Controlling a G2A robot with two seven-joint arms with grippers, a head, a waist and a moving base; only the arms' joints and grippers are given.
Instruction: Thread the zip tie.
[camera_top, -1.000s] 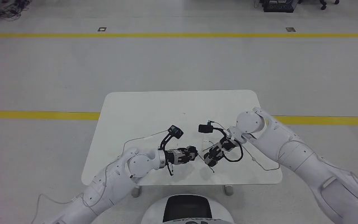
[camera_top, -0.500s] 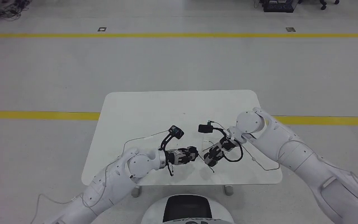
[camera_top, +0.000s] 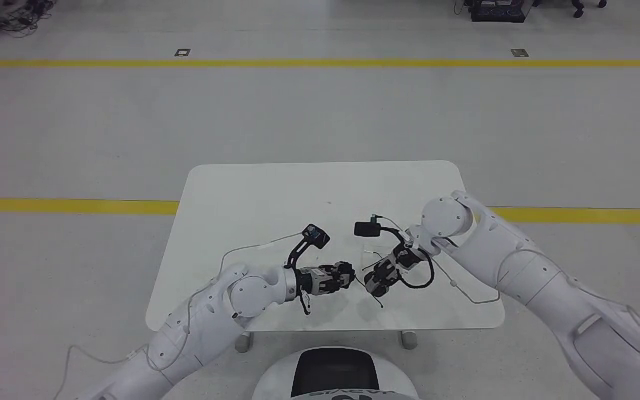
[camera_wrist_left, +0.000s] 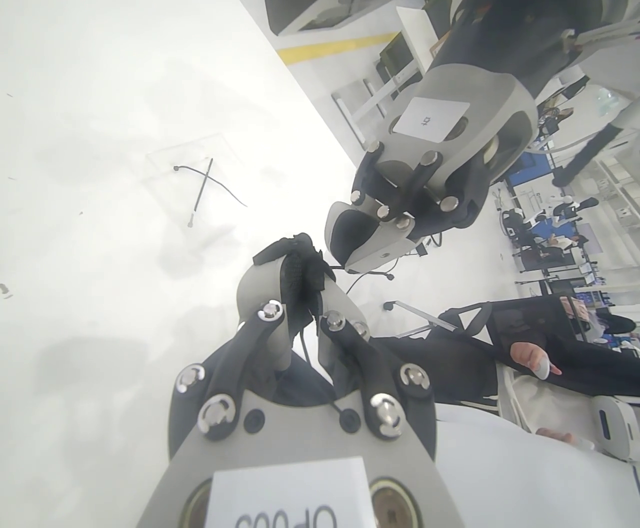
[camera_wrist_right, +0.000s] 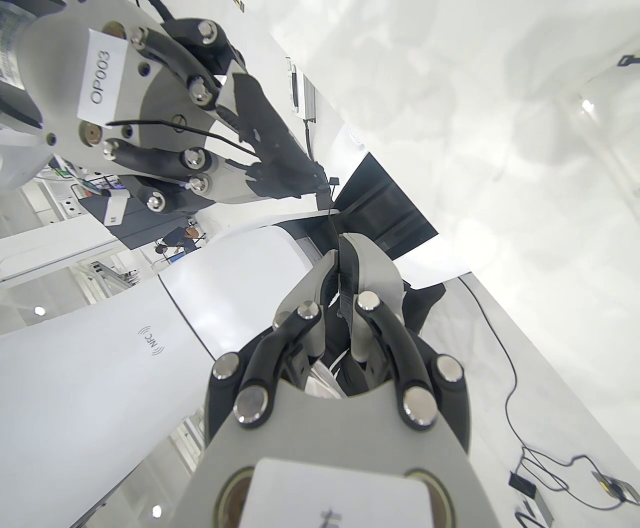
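Zip tie (camera_wrist_right: 331, 212) hanging in air between grippers, over front part of table (camera_top: 300, 190). Left gripper (camera_wrist_left: 299, 272) pinching one end, right gripper (camera_wrist_right: 341, 260) clamping other. Ends nearly meeting; cannot tell if tail is entering head. Likely threading and pulling through both remaining.

white arms (camera_top: 522, 268), grey end effector (camera_wrist_left: 301, 267), silver screws (camera_wrist_left: 215, 413), black links (camera_wrist_left: 234, 352)

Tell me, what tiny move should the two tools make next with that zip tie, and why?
Probably nudge the right tool a touch toward the left tool, feeding the strap on. Both tools are shut on the zip tie and sit close together; whether the strap has entered the head is unclear.
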